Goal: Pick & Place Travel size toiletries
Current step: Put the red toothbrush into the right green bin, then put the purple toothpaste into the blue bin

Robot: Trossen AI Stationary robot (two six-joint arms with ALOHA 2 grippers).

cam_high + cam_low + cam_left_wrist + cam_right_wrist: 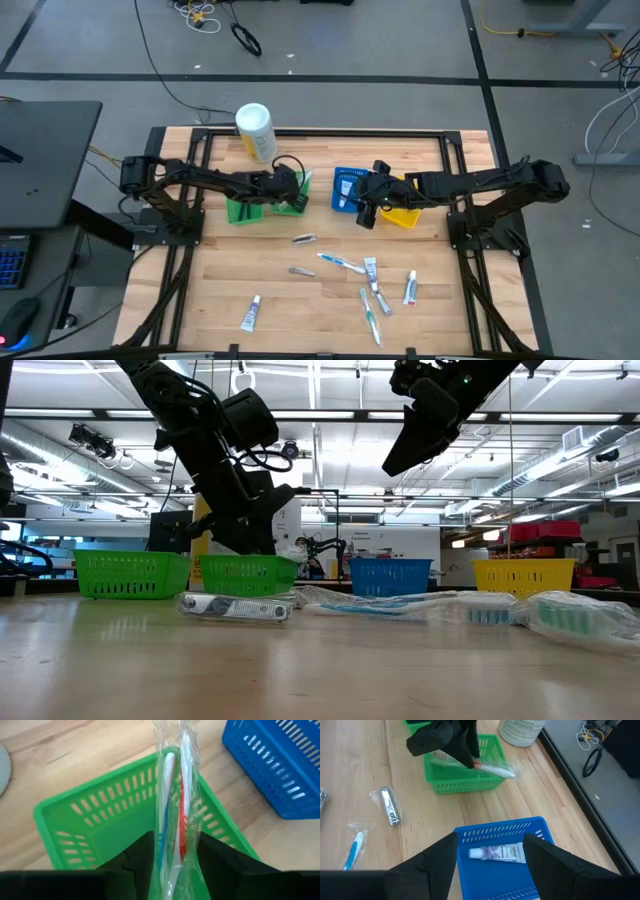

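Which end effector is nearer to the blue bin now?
The right end effector. It hovers directly above the blue bin, open. The left end effector is farther, over a green bin, holding wrapped toothbrushes.

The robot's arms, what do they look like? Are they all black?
Yes, almost all black. The left arm and the right arm are thin and dark, built from jointed pieces with chunky round elbows. Each ends in a gripper with two flat black fingers that taper like wedges. Black cables loop beside the left gripper, and the right gripper looks like its twin.
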